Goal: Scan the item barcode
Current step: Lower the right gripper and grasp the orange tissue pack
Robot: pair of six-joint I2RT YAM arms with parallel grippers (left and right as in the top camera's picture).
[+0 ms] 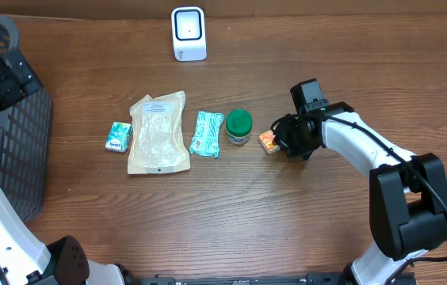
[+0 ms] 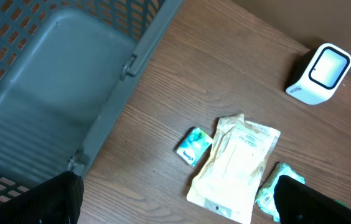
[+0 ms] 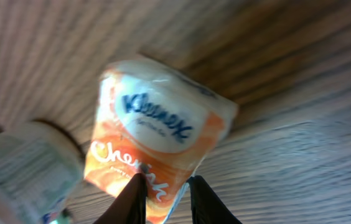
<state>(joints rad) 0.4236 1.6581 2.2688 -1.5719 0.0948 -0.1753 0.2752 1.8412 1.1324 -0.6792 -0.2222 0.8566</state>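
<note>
Tissues in a small orange pack [image 3: 157, 124] lie on the tabletop [image 3: 300, 93], right at the tips of your right tool [image 3: 166, 186]. That tool stands narrow, its fingers [image 3: 135, 198] still a little apart at the pack's near edge, with wrapper showing between them.

Expect the pack to be very light and soft. It will squash rather than resist, and the film wrapper looks slick. A nip on the edge alone will probably let it droop, swing or slide out when you lift. A bite across the body, past the edge and into the padded middle, should hold it steadier and let you turn it. It is not fragile, so a firm squeeze does no harm.

No barcode shows on the face turned to the tool, so it is likely on a hidden side. Plan to rotate the pack.

A jar [image 1: 238, 127] stands just past the pack on the side away from the tool. Only a small gap parts them, so draw the pack back toward the tool. The scanner [image 1: 189, 33] sits well apart, further past the jar and well off to one side.

Your left tool [image 2: 175, 186] gapes wide and holds nothing, beside the basket [image 2: 132, 62].
</note>
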